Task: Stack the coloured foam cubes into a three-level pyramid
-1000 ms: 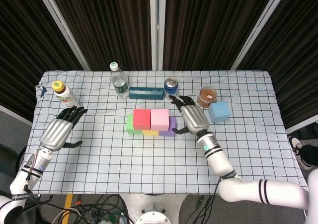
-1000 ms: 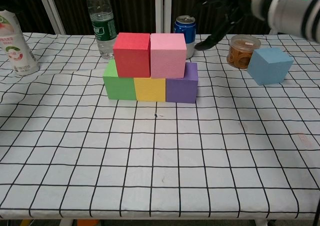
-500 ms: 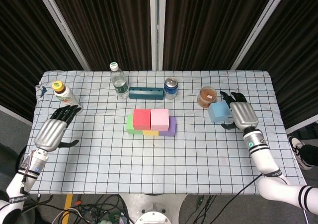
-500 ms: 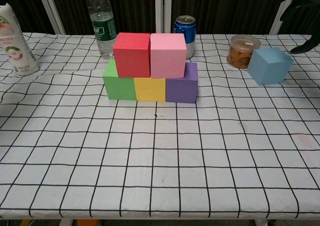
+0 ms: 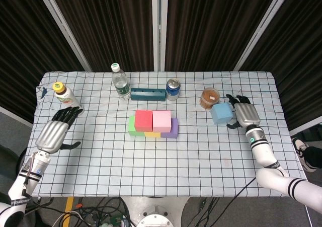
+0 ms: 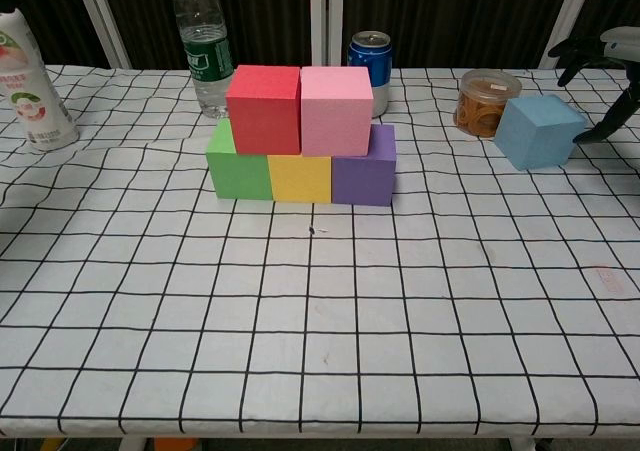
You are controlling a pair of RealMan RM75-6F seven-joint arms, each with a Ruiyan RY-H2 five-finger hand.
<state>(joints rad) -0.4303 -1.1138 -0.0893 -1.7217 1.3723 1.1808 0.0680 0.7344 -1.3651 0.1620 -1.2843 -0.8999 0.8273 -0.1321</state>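
A green cube, a yellow cube and a purple cube form a row in mid-table. On top of them sit a red cube and a pink cube, side by side. A light blue cube lies alone at the right. My right hand hovers just to the right of the blue cube with fingers spread, holding nothing. My left hand stays raised at the table's left side, fingers apart and empty.
A jar of brown rings stands right behind the blue cube. A blue can, a clear water bottle and a teal block line the back. A drink bottle stands at the far left.
My right hand swung from beside the purple cube over to the blue cube, then settled a little lower next to it. The left hand drew back slightly toward the table's left edge.
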